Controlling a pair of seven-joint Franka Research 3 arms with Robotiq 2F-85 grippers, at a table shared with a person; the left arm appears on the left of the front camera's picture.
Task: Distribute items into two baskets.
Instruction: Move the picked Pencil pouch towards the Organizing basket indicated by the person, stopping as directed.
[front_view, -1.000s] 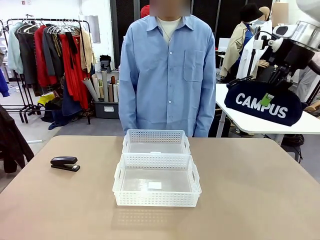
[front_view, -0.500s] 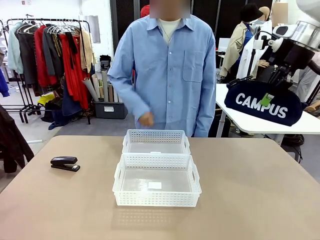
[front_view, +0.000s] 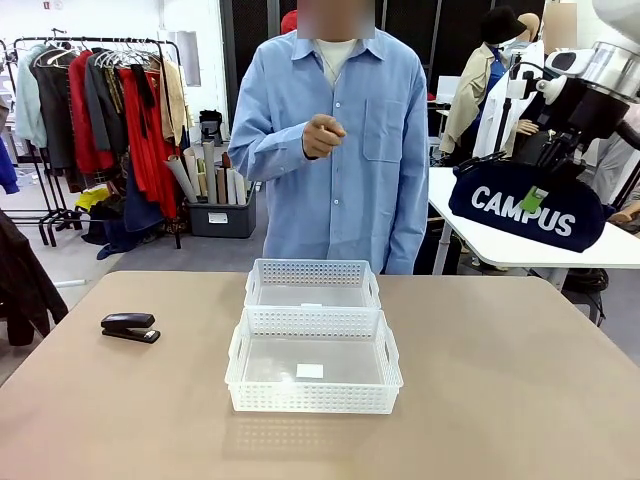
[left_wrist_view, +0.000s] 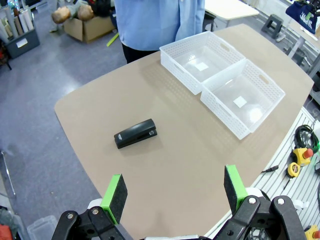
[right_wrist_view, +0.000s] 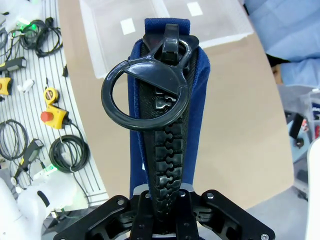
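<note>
Table: tan top with rounded corners; the baskets stand at its middle and a person stands at the far side.
Person: in a light blue shirt, standing just behind the far edge, one hand raised to the chest in a loose fist.
Larger basket: white, perforated walls, on the side nearer the robot, with a white label on its floor; also in the left wrist view.
Smaller basket: same make, directly behind the larger one and touching it wall to wall, nearer the person.
CAMPUS pouch: navy, white lettering, held in the air at the robot's right, well above the tabletop and clear of both baskets; in the right wrist view its zipper edge points up at the camera.
Right gripper: clenched on the pouch's top edge, fingers pinching the zipper seam.
Left gripper: released, green pads spread wide, hanging high over the table's left part.
Stapler: small, black, lying flat near the table's left edge, well apart from the baskets.
Zip pull: black ring at the zipper's end.
</note>
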